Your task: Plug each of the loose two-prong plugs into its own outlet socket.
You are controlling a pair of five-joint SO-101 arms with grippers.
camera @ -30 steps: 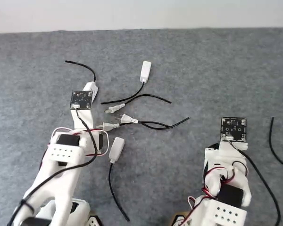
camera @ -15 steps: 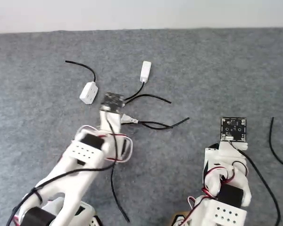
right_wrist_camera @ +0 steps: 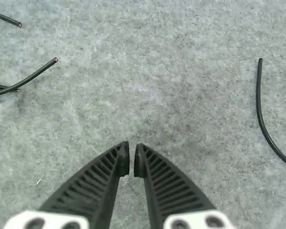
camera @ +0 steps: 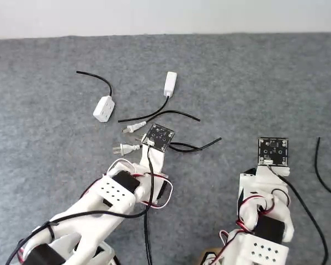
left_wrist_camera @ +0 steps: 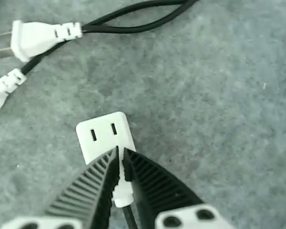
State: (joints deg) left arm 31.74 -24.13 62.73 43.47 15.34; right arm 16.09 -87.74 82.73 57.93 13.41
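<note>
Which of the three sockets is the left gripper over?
The nearest socket, beneath the left arm, loose under the left gripper; the squat socket and the slim socket lie untouched farther out.

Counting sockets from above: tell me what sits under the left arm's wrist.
A white socket, loose under the shut left gripper. From above, the arm covers it entirely.

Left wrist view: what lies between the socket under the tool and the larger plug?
Mostly bare grey carpet, as the left wrist view shows; a black cord passes just beside the larger plug.
</note>
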